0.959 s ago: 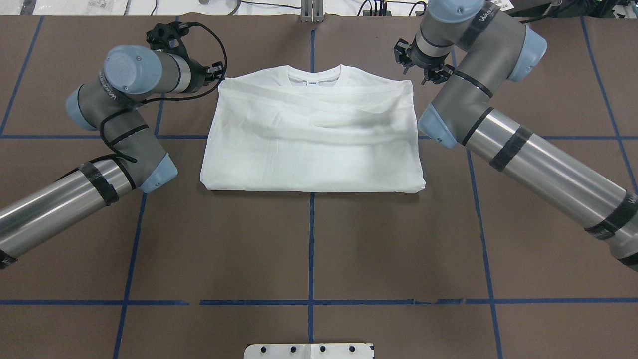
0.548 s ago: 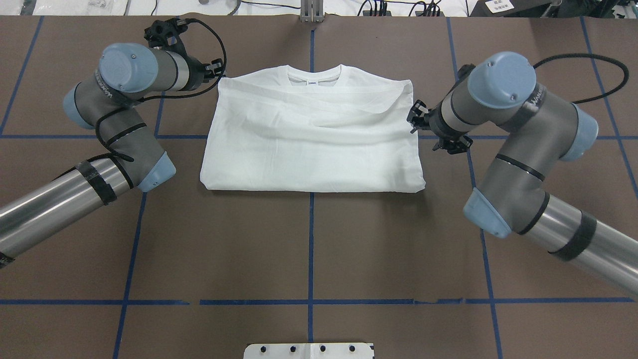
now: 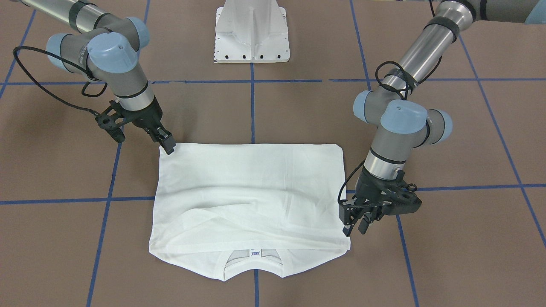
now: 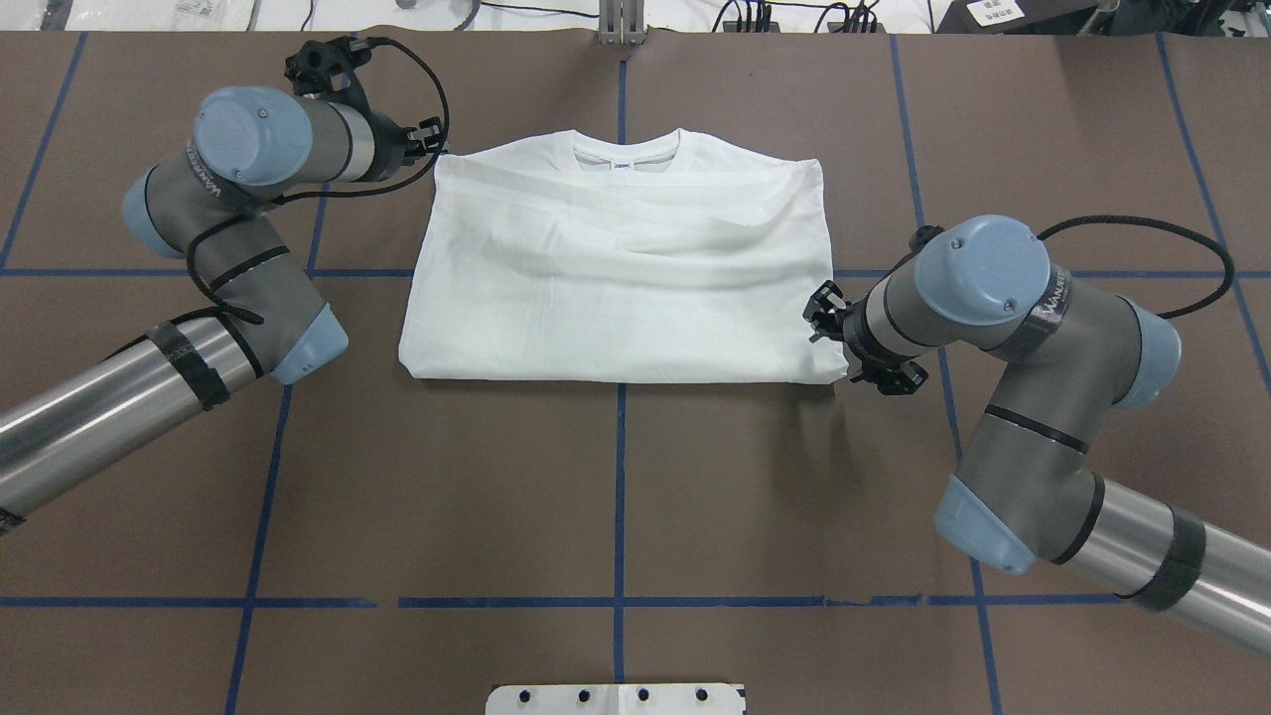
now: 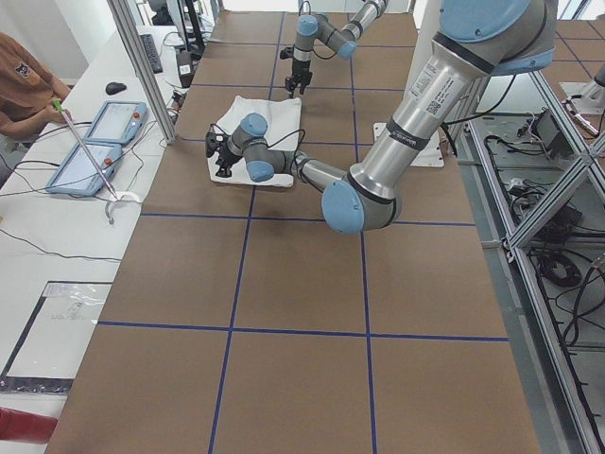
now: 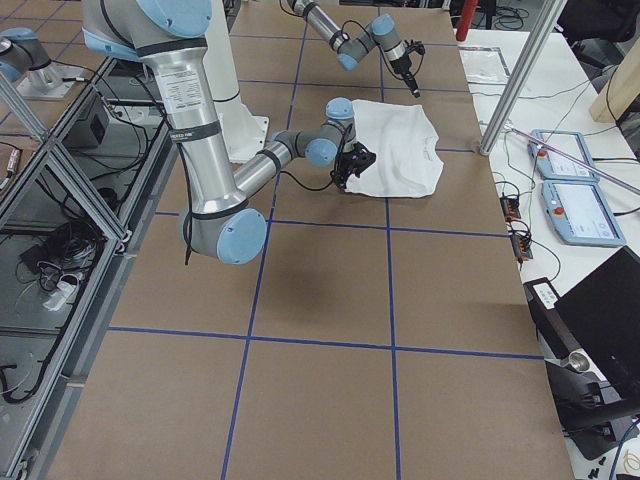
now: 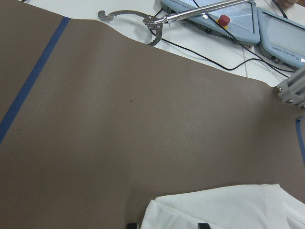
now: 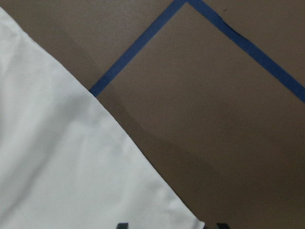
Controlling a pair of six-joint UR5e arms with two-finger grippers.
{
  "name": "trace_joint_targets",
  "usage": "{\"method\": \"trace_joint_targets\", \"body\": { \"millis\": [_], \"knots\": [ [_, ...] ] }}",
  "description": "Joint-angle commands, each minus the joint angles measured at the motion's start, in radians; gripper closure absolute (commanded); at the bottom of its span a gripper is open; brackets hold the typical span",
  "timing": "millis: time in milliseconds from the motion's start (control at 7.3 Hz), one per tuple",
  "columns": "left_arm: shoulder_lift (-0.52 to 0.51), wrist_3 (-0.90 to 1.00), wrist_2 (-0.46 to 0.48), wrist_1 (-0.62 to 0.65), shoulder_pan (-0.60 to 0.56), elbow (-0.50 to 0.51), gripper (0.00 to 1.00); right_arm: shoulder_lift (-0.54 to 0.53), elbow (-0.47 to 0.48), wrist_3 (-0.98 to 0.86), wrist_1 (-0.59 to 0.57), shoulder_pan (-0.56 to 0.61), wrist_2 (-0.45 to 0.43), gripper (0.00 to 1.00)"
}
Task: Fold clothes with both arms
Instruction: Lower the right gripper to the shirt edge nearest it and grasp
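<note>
Left end effector (image 3: pixel 355 224) and right end effector (image 3: pixel 167 144) both spread at corners of the thin white long-sleeved T-shirt (image 3: pixel 251 187). They might pinch only the top layer and wreck the fold.

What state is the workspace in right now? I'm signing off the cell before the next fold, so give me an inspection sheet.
Surface: brown table, blue tape grid.
Job's things: white T-shirt folded flat, collar away from the robot.
Clutter: nothing seen.
Hands: left hand open at a far shirt corner; right hand open at a near corner.
Cables: black cable loops off right wrist.
Surroundings: tablets on side bench.
</note>
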Motion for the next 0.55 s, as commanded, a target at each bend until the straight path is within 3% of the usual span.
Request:
{"method": "trace_joint_targets", "body": {
  "millis": [0, 137, 274, 411],
  "knots": [
    [0.000, 0.001, -0.001, 0.005, 0.000, 0.000, 0.48, 0.007, -0.037, 0.001, 0.000, -0.006, -0.002, 0.31],
    [0.000, 0.001, -0.001, 0.005, 0.000, 0.000, 0.48, 0.015, -0.047, 0.004, 0.000, -0.006, -0.004, 0.31],
    [0.000, 0.001, -0.001, 0.005, 0.000, -0.002, 0.48, 0.016, -0.048, 0.036, 0.000, -0.006, -0.004, 0.61],
    [0.000, 0.001, -0.001, 0.005, 0.000, -0.005, 0.48, 0.016, -0.048, 0.064, 0.000, -0.006, 0.001, 1.00]
  ]
}}
